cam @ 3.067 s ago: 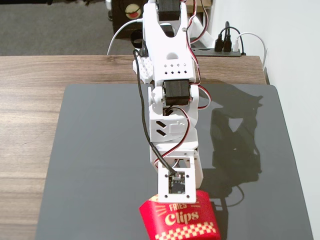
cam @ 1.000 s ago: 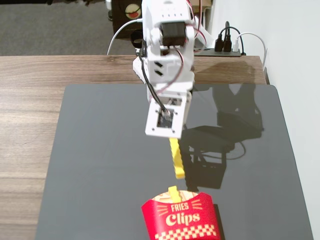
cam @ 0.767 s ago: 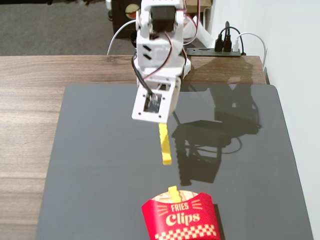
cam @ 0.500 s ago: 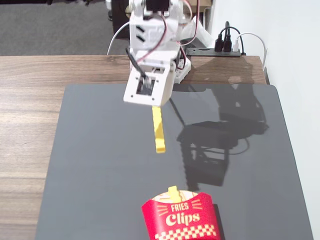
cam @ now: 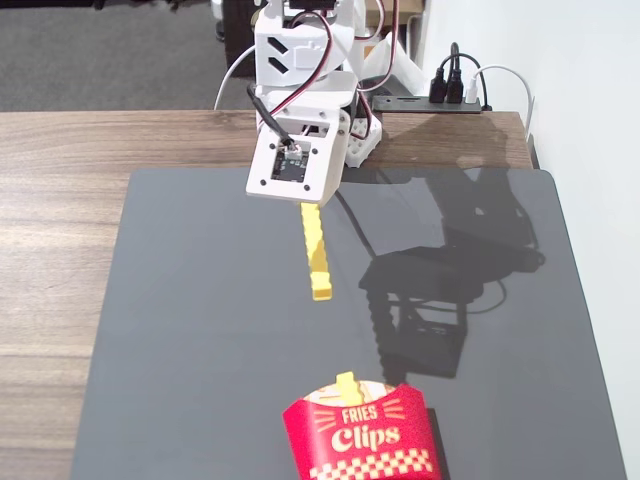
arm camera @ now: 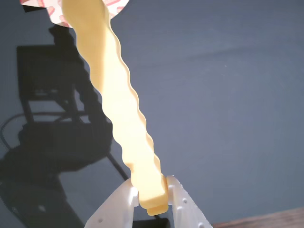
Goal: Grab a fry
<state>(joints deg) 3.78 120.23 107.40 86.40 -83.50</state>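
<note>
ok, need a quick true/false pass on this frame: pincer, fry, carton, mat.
1. The pincer is shut on a fry. True.
2. That fry lies flat on the mat. False: it hangs from the pincer, clear of the mat.
3. The carton is tipped over. True: it lies on its back near the mat's front edge in the fixed view.
4. Another fry sticks out of the carton's top. True.
5. The carton lies on bare wood. False: it is on the dark mat.
</note>
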